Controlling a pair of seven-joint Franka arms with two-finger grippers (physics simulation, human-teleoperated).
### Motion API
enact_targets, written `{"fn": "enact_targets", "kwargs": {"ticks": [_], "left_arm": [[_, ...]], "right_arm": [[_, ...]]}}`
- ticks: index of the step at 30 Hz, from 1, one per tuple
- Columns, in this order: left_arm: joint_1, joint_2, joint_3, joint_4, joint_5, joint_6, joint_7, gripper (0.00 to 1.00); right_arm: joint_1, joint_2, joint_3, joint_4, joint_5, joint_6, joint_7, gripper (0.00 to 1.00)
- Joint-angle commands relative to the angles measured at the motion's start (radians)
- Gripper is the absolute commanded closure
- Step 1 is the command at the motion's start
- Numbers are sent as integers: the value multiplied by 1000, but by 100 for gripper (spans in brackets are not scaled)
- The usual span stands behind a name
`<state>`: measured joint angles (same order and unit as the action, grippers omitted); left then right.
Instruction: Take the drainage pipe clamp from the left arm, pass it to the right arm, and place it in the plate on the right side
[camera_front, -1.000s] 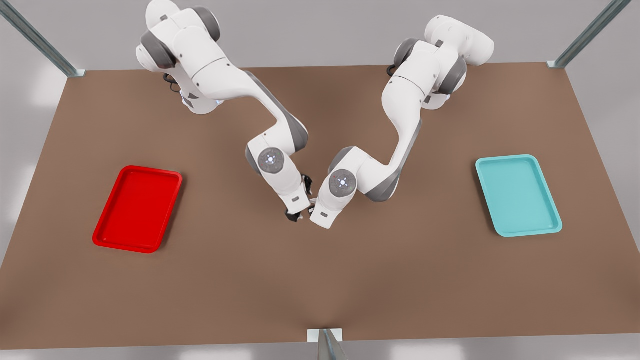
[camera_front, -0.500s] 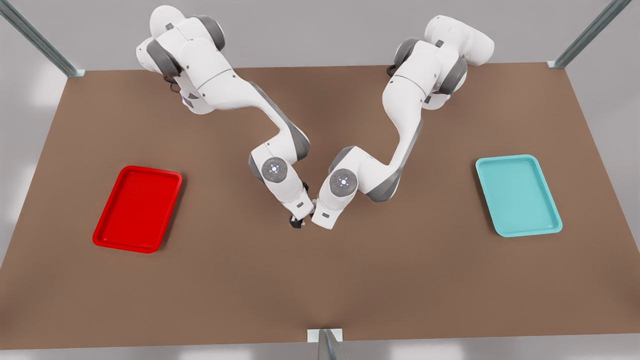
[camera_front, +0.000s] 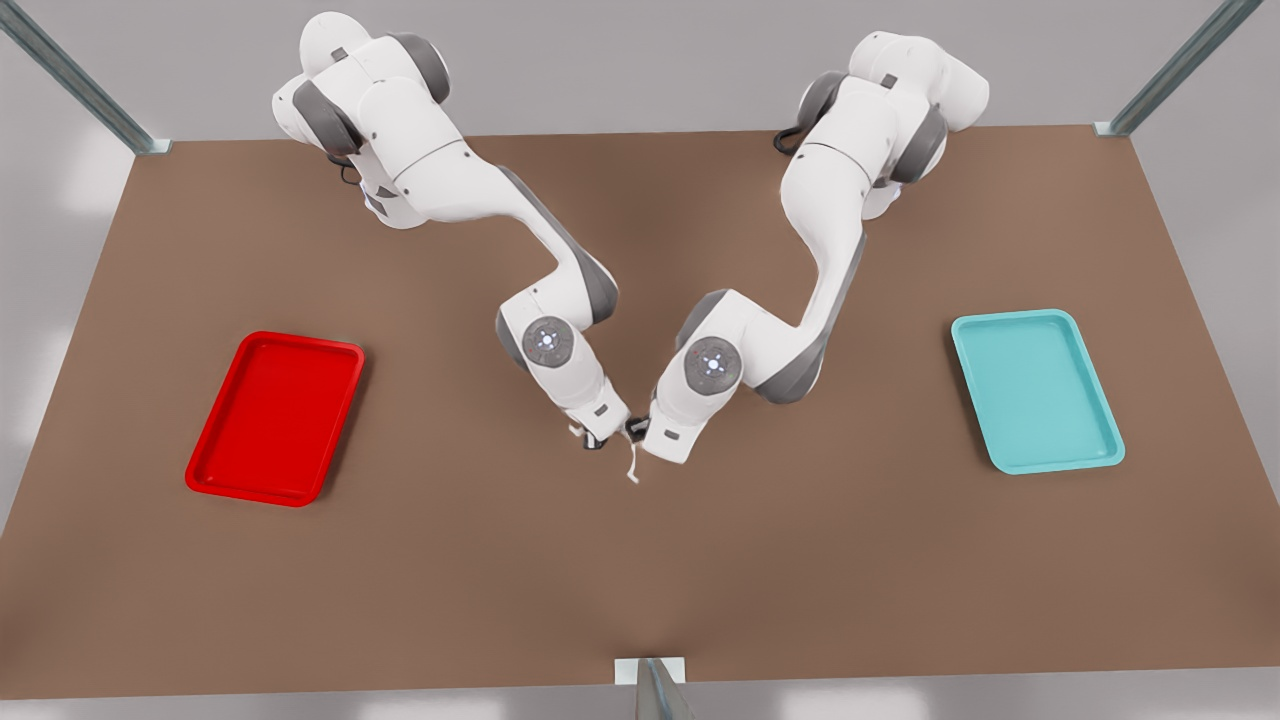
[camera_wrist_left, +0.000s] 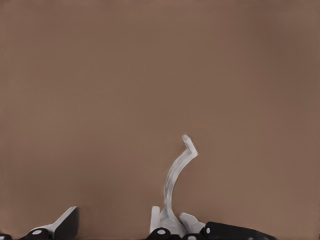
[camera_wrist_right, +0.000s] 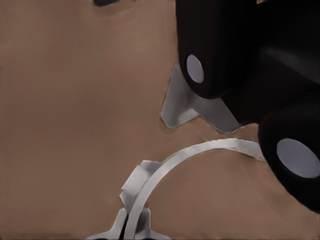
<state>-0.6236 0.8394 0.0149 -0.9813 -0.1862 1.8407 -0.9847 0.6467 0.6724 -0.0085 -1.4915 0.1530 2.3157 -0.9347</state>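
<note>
You'll find the drainage pipe clamp (camera_front: 632, 468) at the middle of the table (camera_front: 640, 580), a thin white curved strip hanging just below the point where the two grippers meet. The right gripper (camera_front: 597, 440), on the arm at the front view's left, has it. In the right wrist view its fingers (camera_wrist_right: 120, 222) are pressed together on one end of the strip, and the arc sweeps away from them toward the other gripper's black finger bodies, where its far end slips out of sight. The left gripper (camera_front: 640, 436), on the arm at the front view's right, sits just beside the right one, almost tip to tip. In the left wrist view you can see its fingers (camera_wrist_left: 65, 225) spread well apart. The clamp rises in the gap between them, closer to one finger than to the other, and its free end has a short out-turned tab. You can't tell from these views whether that nearer finger touches the strip. The plate (camera_front: 205, 480), the red tray, lies flat on the table well off to the front view's left, on the right arm's side. A teal tray (camera_front: 1000, 460) of the same shape lies well off to the front view's right.
</note>
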Motion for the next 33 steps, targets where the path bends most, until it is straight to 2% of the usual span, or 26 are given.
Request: {"fn": "enact_targets", "kwargs": {"ticks": [1,3,6,8,10,13,14,15,16,17,18,21,23,25,27,30,33], "left_arm": [[33,-40,0,3,-10,-211,-26,0],[94,-86,-3,3,-16,-308,23,0],[263,-155,0,3,62,-465,441,0],[331,-155,-1,3,111,-465,711,0],[367,-184,-1,3,134,-466,851,0],[470,-220,-1,7,174,-508,942,0],[493,-224,-1,7,180,-515,1011,0],[496,-269,-4,7,183,-639,1012,0],[515,-575,-29,-335,202,-490,1009,0],[522,-669,-117,-550,206,-287,1003,0],[541,-612,-145,-473,300,-397,983,0],[542,-516,-138,-392,246,-388,979,0],[571,-514,-122,-321,252,-390,983,0],[610,-514,-122,-323,240,-354,985,0],[608,-514,-128,-318,232,-353,986,0],[613,-516,-130,-318,237,-333,988,0],[610,-520,-133,-318,232,-342,988,0]], "right_arm": [[-2,-1,-1,1,-4,-1,-44,79],[-15,7,-1,1,-4,-1,-44,79],[-100,19,-1,-10,-4,-10,-53,79],[-171,-4,-10,-30,-6,-120,-50,79],[-265,-50,-15,-30,-7,-249,-127,79],[-447,-128,-18,-29,-134,-395,-211,79],[-515,-131,-19,-29,-153,-397,-240,79],[-574,-128,-19,-29,-162,-397,-248,79],[-627,-123,-21,-23,-173,-392,-291,79],[-644,-125,-22,-21,-194,-389,-297,79],[-686,-129,-25,-26,-222,-386,-299,79],[-759,-155,-36,-81,-337,-386,-368,79],[-775,-198,-35,-167,-348,-372,-368,79],[-779,-203,-36,-208,-351,-372,-368,79],[-779,-287,-36,-331,-348,-341,-366,79],[-792,-336,-35,-409,-348,-338,-368,79],[-795,-329,-35,-446,-337,-338,-365,79]]}}
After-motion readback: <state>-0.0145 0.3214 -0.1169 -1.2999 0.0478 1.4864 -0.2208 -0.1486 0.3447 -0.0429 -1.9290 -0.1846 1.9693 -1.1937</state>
